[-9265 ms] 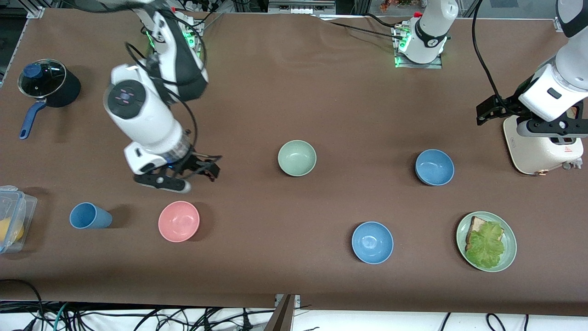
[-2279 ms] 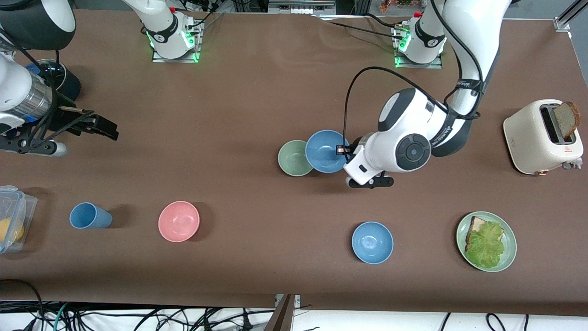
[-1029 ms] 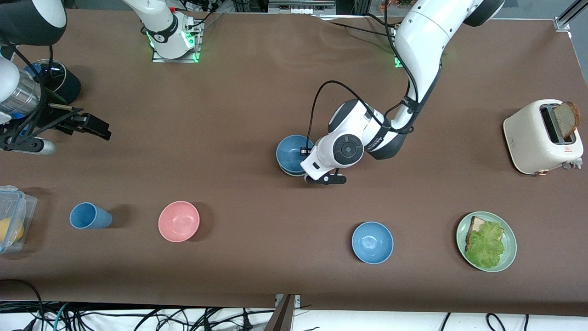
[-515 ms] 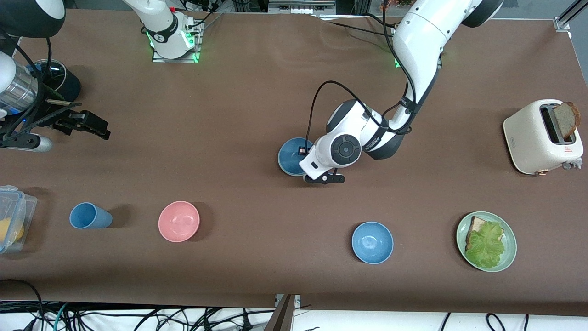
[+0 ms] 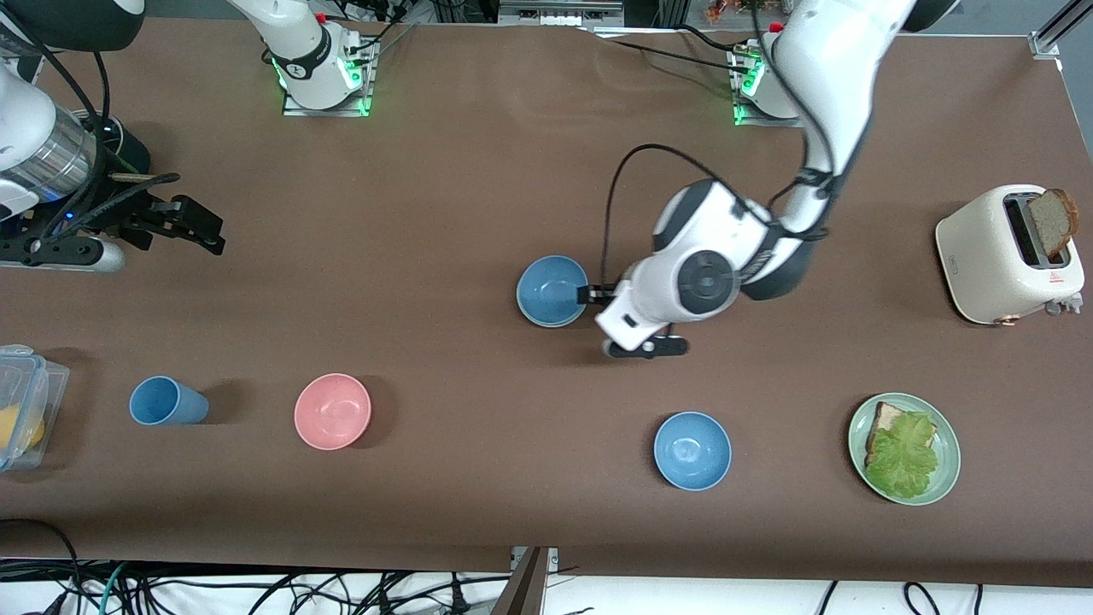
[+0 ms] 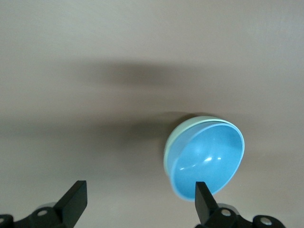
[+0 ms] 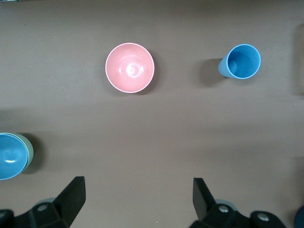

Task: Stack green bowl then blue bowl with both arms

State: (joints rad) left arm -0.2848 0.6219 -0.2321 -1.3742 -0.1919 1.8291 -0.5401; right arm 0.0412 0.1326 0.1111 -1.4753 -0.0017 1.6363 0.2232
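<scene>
The table is a long flat surface under a matte brown cover. The left arm is glossy white with black cables; it comes down from its base, bends at the elbow and folds back toward the middle of the table, wrist turned low. The right arm waits at its own end of the table, its wrist angled down beside a dark pot.

A cream toaster with rounded corners stands at the left arm's end, a slice of brown bread sticking up from its slot. Nearer the front camera lies a wide, flat pale green plate with bread and a crinkled lettuce leaf.

In the middle of the table the blue bowl sits nested in the green bowl, both round, smooth and somewhat glossy, mouths facing up. Only a thin sage rim of the green one shows around the blue. Being round, they have no long axis.

The left gripper hangs low just beside this stack, its black fingers spread wide and holding nothing; one fingertip overlaps the blue rim in the left wrist view. The right gripper is likewise wide apart and empty.

Nearer the camera rest a second blue bowl, a pink bowl, and a blue cup.
</scene>
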